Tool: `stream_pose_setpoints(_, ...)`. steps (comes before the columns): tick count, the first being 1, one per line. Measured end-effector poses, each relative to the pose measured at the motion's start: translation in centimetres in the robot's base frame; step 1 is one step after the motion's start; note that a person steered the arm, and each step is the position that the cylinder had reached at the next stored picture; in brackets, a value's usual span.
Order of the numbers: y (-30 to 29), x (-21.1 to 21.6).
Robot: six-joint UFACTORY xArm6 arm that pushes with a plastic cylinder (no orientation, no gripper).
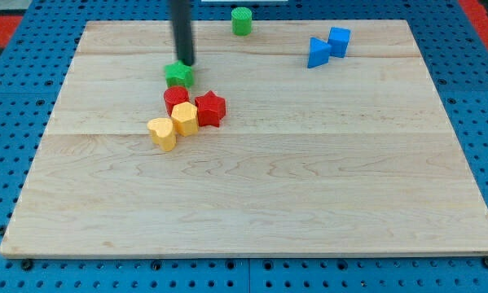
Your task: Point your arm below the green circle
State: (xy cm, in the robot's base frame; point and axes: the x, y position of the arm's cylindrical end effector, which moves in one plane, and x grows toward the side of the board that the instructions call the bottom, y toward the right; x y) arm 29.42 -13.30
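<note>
The green circle (241, 20) is a small green cylinder at the view's top edge of the wooden board, a little left of centre. My tip (185, 63) is the lower end of the dark rod, left of and below the green circle, well apart from it. The tip stands just above a green star block (178, 76), at or near its top edge.
A red round block (176, 98), a red star (210, 108), a yellow hexagon-like block (185, 118) and a yellow heart (162, 133) cluster below the green star. Two blue blocks (338, 40) (317, 53) sit at the top right. The board (252, 203) lies on a blue pegboard.
</note>
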Motion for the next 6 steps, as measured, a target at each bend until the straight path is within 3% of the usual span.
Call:
stream_pose_setpoints(3,-2.5,-10.3)
stream_pose_setpoints(6,2.7,-7.6)
